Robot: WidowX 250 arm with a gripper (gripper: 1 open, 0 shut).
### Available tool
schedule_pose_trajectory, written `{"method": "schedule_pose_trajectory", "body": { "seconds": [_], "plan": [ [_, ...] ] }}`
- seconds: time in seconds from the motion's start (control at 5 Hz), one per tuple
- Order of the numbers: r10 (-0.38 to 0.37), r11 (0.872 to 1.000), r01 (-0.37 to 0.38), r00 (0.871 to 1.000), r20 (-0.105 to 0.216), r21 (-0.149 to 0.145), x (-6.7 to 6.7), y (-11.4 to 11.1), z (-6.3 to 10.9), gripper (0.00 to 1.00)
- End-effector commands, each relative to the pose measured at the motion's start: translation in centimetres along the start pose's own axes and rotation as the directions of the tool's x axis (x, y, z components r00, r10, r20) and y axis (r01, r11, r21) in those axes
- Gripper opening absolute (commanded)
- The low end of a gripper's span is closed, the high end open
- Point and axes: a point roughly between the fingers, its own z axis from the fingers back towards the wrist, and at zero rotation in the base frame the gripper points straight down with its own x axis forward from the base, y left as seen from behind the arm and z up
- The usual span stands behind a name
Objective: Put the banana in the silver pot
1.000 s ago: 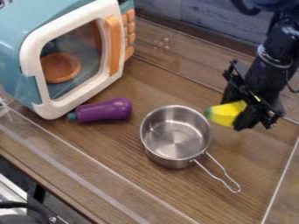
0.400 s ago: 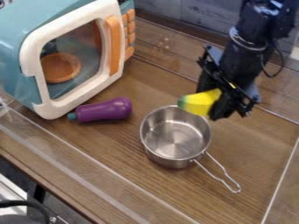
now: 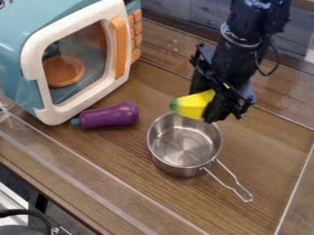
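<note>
The banana point(image 3: 193, 105) is a bright yellow, short and stubby piece with a smooth, softly shiny surface. Its near end, toward the left, is blunt and tinged green at the tip, and the body lies at a slant, its left end a little lower than its right. The right end is hidden behind the dark fingers of the pincer point(image 3: 211, 95), so its full curve cannot be seen. The pincer is closed on it, holding it right of center in the upper half of the frame, above the back rim of the silver pot point(image 3: 185, 145).

The pot is round and shiny, open at the top, with a bare gray inside and a thin wire loop handle reaching toward the lower right. It sits on the brown wooden tabletop point(image 3: 123, 174), near the middle of the frame. A glossy purple eggplant point(image 3: 106, 116) lies left of the pot, apart from it, in front of the teal-and-white toy microwave point(image 3: 61, 55) at upper left.
</note>
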Motion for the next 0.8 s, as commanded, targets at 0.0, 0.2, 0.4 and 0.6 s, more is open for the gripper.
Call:
{"method": "schedule_pose_trajectory", "body": {
  "seconds": [0.0, 0.2, 0.4, 0.6],
  "plan": [
    [0.03, 0.999, -0.031, 0.998, 0.063, 0.017, -0.5, 0.8, 1.4, 0.0],
    [0.035, 0.999, -0.036, 0.997, 0.066, 0.017, -0.8, 0.8, 0.9, 0.0],
    [0.042, 0.999, -0.043, 0.997, 0.069, 0.016, -0.9, 0.7, 0.3, 0.0],
    [0.052, 0.999, -0.053, 0.996, 0.071, 0.014, -0.9, 0.7, -0.3, 0.0]
  ]
}}
